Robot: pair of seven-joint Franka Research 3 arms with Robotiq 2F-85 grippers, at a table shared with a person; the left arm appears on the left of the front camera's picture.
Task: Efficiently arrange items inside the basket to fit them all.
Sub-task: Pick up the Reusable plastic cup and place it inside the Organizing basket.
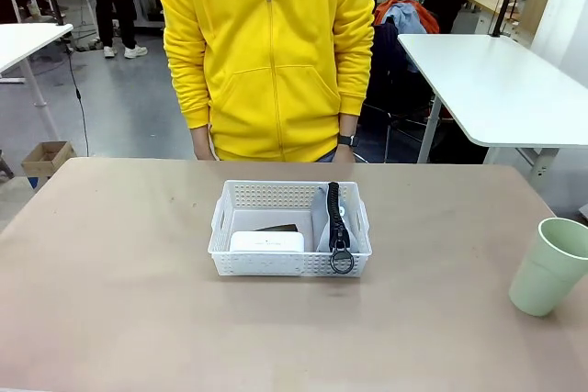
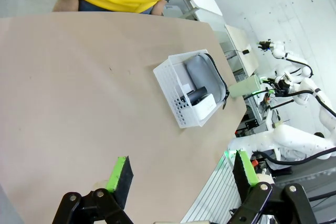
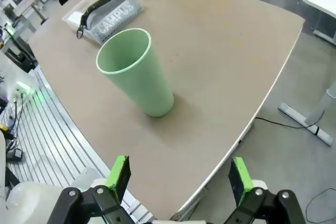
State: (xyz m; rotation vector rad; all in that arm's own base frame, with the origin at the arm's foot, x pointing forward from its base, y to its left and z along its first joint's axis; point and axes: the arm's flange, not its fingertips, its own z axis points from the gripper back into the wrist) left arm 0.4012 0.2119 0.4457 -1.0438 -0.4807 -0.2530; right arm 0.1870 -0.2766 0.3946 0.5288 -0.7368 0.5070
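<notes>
1. My left fingers (image 2: 119, 174) are spread wide with nothing between them. They hang above bare tabletop (image 1: 119, 300), with the basket farther ahead.
2. My right fingers (image 3: 119, 174) are also fully apart and hold nothing. The pale green cup (image 3: 137, 74) stands upright on the tabletop just ahead of them.
3. In the front view, the cup sits near the tabletop's right edge, well apart from the white lattice basket (image 1: 276, 265), which is at the middle.
4. The grey "CAMPUS" zip pouch (image 1: 333, 218) stands on edge along the basket's right side. Its black zipper faces up and its ring hangs over the near wall.
5. The flat white box (image 1: 266, 241) lies in the left part of the basket against the near wall.
6. A small dark flat object (image 1: 277, 228) lies just behind the box, partly hidden by it.
7. A person in a yellow zip jacket (image 1: 266, 52) stands at the far side, both hands down at the tabletop's edge and away from the basket.
</notes>
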